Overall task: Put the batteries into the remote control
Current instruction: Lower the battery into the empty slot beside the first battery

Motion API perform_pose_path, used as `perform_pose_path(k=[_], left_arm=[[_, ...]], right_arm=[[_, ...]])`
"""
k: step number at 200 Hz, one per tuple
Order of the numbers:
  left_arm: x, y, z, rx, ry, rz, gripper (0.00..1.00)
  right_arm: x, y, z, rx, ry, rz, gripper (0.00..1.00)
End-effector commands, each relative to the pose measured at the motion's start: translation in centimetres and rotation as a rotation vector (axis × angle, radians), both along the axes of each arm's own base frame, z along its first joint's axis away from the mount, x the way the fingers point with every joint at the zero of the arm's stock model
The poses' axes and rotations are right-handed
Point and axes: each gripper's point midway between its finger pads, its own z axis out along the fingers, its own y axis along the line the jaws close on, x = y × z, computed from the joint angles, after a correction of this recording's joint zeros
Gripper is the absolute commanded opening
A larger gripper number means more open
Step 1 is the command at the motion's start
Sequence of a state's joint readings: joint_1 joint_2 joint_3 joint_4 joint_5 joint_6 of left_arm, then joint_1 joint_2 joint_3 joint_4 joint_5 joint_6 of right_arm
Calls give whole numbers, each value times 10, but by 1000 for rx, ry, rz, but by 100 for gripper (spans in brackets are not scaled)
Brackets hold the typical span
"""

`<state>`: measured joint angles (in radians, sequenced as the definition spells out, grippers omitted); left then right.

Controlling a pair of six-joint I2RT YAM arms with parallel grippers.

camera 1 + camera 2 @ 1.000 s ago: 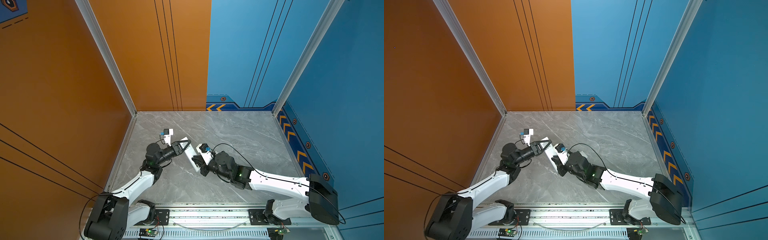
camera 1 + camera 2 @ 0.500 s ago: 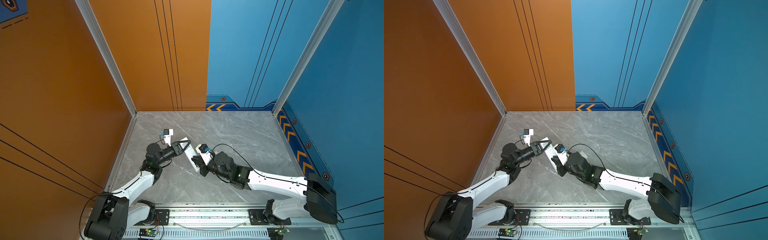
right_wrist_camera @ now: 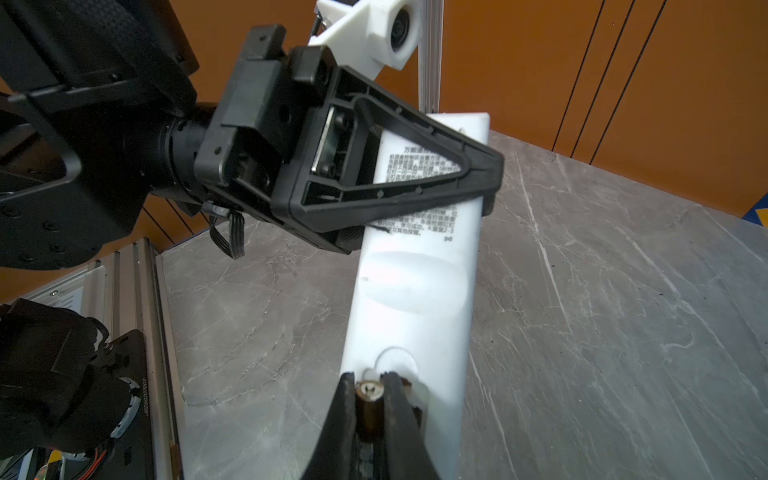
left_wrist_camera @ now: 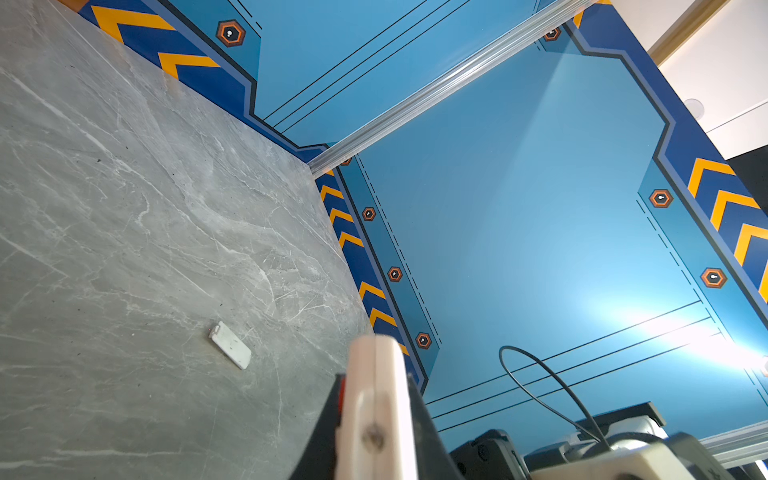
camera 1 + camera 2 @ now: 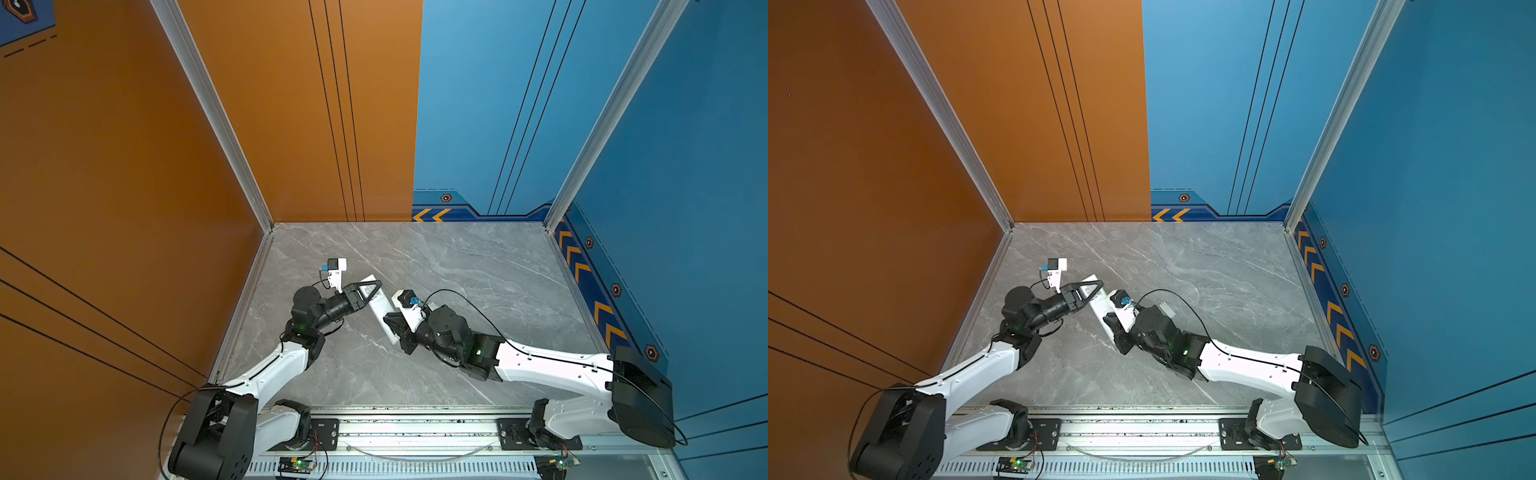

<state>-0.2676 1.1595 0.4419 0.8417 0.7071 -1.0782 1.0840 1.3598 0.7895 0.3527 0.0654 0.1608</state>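
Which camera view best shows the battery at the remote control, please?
Right wrist view: close up, the battery sits in the jaws of the right gripper, at the remote control. Both top views hide it behind that gripper; the left wrist view misses it.

**Covered, cropped and blurred parts around the remote control**

In both top views the near end of the remote control (image 5: 380, 309) is partly hidden behind the right gripper (image 5: 395, 328), and whatever that gripper holds is too small to tell. In the right wrist view only the metal cap and a strip of copper body of the battery (image 3: 370, 409) show between the fingers. They cover the rest of it, and the remote's near end runs off the picture's edge. The left gripper (image 3: 488, 191) covers part of the print on the remote's back. In the left wrist view the remote is a blurred white edge, cut off by the frame. A small white flat piece (image 4: 231, 345) on the table (image 4: 124, 208) is too small to identify.
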Motion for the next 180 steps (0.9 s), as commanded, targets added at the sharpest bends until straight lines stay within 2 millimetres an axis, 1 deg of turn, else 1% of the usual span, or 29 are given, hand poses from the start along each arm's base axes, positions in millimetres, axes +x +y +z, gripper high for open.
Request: perform_pose_path(k=[1, 39, 61, 89, 128, 180], left_arm=[[-3, -1, 14, -25, -50, -7, 0], [-3, 0, 13, -25, -48, -5, 0], [-3, 0, 14, -25, -51, -5, 0], [-3, -1, 11, -23, -43, -8, 0], [-4, -2, 8, -18, -39, -15, 0], [-4, -3, 9, -18, -39, -24, 0]], right_arm=[[-3, -4, -13, -38, 8, -2, 13], [-4, -4, -12, -37, 3, -1, 16], [-4, -4, -11, -37, -2, -1, 21], [-5, -5, -9, -38, -7, -2, 26], [-5, -7, -9, -55, -17, -3, 32], [-4, -10, -4, -69, -38, -9, 37]])
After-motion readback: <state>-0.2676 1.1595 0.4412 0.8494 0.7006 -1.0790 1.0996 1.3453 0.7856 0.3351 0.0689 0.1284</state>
